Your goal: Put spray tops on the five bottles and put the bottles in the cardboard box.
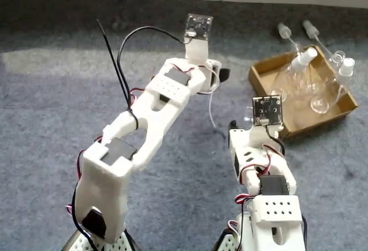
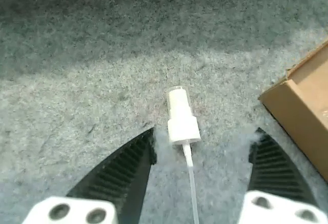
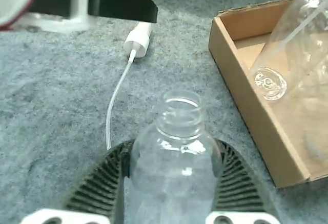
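A white spray top lies flat on the grey carpet, its thin tube trailing back between the fingers of my left gripper. That gripper is open, with one black finger on each side of the top and touching nothing. My right gripper is shut on a clear bottle with an open, uncapped neck that points toward the same spray top. The cardboard box lies just right of both grippers. It holds clear bottles, two of them with white spray tops.
Two more spray tops lie on the carpet beyond the box's far side. The box wall stands close beside the held bottle. Open carpet stretches to the left of the left arm.
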You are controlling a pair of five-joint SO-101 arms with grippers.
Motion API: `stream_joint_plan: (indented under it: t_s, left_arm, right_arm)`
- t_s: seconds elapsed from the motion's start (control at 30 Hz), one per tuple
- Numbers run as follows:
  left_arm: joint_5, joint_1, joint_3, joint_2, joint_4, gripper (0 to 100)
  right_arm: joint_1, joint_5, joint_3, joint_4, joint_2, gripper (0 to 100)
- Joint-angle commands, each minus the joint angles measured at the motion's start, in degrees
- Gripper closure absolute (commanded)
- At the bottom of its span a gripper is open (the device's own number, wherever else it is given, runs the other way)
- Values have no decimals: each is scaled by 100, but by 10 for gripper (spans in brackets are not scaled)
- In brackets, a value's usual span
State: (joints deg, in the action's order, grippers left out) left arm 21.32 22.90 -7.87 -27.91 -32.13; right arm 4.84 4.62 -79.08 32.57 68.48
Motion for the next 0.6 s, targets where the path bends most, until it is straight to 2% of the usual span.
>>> stream_joint_plan:
  t_s: [0.0,0.37,0.43,0.57]
  left_arm:
    - [369,40,-1138,-822,-18,741]
    - [387,22,-2097,-2026,0,757]
    - [387,13,-2167,-2105,26,814]
    - [352,4,-2316,-2237,26,999]
  right_arm:
    - [-66,-62,-13,-119,127,902]
    - [-66,-44,-31,-119,127,902]
    - [-66,-35,-31,-127,127,902]
    - [-57,-35,-31,-127,127,902]
